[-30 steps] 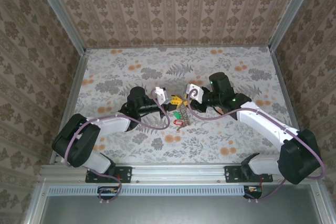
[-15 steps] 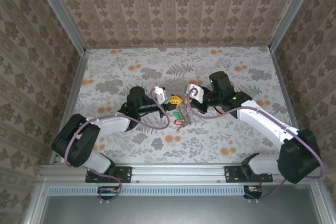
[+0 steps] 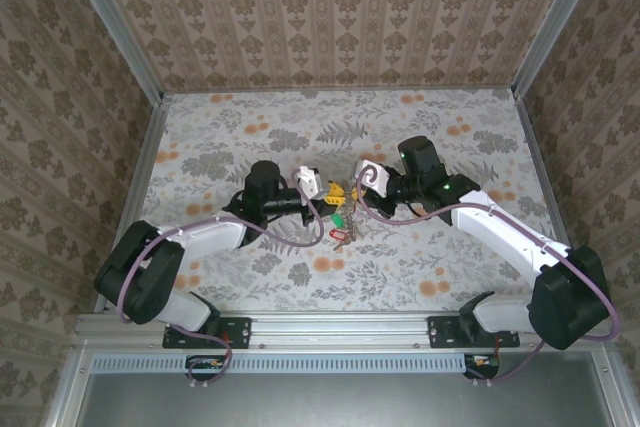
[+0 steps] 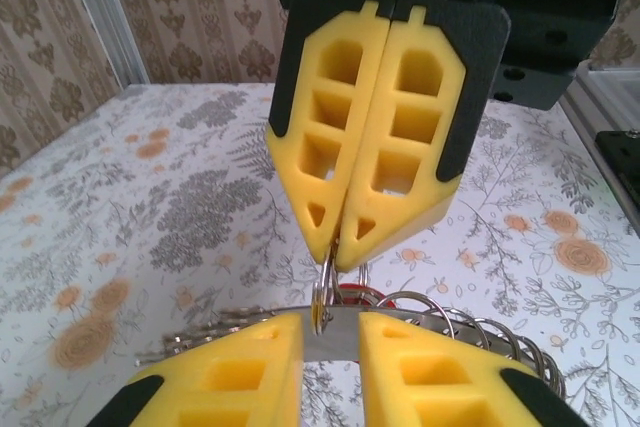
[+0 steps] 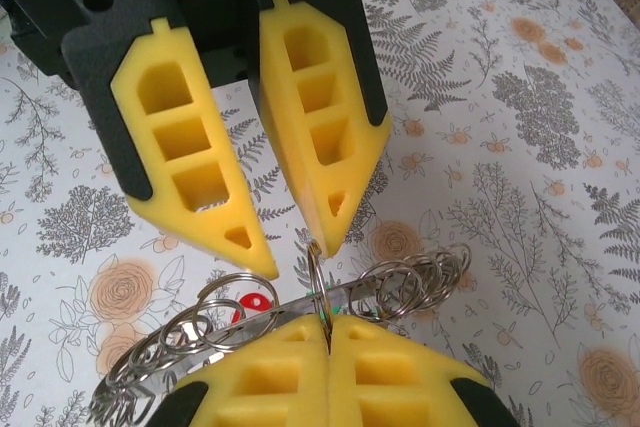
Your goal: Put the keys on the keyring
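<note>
**Inspector:** State of the claws?

**Technician:** They meet tip to tip at the centre of the overhead view. The right gripper [image 4: 336,255] is pinched closed on a thin silvery loop of the keyring [image 5: 400,282]. The wire runs into the seam between its pads. The left gripper [image 5: 293,250] stands narrowly parted, with the upright loop between its tips. I see no firm grip there.

**Inspector:** Location of the task items?

**Technician:** The keyring's coils hang under the tips, lower centre of both wrist views. The keys [image 3: 338,236] sit just below the tips in the overhead view, green head above red, over the table [image 3: 450,257]. Whether either is already threaded cannot be told.

**Inspector:** Step in hand?

**Technician:** In my judgement it is the threading step. One claw steadies the ring so the other can work a key onto it.

**Inspector:** Next move?

**Technician:** Likely the left claw closes on a key or the ring's free end. That calls for fine alignment and a steady right hold. The wire is thin and may twist or slip.
</note>
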Tool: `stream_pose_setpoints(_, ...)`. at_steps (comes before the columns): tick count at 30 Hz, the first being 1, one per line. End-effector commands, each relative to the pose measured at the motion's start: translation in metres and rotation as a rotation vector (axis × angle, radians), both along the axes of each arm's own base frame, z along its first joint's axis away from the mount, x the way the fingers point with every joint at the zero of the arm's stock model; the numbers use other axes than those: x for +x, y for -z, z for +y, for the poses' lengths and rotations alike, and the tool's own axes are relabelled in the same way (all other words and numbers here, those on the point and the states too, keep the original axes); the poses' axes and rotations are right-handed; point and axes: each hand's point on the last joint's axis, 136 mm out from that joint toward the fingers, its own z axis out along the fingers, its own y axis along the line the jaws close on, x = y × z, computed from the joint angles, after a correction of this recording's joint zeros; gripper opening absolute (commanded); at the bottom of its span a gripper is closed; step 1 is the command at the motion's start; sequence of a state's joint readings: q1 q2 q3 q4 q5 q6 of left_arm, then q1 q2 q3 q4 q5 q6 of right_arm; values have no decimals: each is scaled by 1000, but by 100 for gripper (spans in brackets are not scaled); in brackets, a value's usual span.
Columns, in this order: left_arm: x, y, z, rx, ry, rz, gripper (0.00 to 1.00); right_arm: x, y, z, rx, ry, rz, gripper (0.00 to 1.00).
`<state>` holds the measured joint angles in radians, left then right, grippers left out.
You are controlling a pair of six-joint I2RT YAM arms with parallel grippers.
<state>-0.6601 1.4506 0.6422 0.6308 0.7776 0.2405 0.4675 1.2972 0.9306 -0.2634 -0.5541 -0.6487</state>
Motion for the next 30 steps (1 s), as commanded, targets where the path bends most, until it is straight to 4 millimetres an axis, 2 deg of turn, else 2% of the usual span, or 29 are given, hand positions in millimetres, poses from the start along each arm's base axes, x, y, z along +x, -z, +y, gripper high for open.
stream_pose_setpoints(1, 2, -12, 1, 22, 6, -48, 24, 3, -23, 4, 28, 1, -35, 0)
stream_pose_setpoints(15, 1, -32, 7, 36, -22, -128, 31, 3, -22, 5, 0, 22, -13, 0)
stream_pose_setpoints(30, 6, -21, -3, 114, 29, -108, 31, 3, -19, 9, 3, 18, -16, 0)
